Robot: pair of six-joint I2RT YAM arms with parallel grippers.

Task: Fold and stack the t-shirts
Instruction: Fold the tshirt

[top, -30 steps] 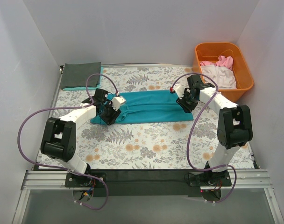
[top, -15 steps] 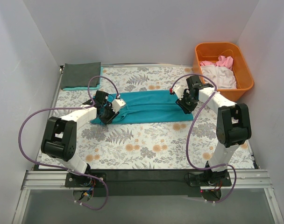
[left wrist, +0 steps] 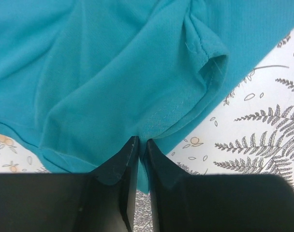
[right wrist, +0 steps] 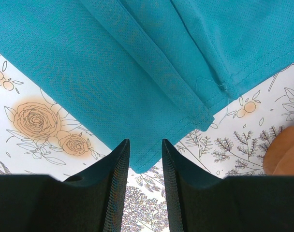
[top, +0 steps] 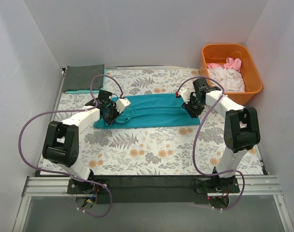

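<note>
The left gripper [left wrist: 141, 142] pinched one end of the teal cloth t-shirt [top: 154, 112] for folding, while the right gripper [right wrist: 145, 143] straddled its hem, half-open and empty.

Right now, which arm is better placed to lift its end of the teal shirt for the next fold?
Left arm: its jaws pinch the teal t-shirt at its edge. The right arm has its jaws apart, with the shirt's corner loose between them.

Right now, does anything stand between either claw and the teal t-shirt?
Nothing visible does. The left claw pinches the left end of the teal t-shirt; the right claw, open, straddles its right corner.
</note>
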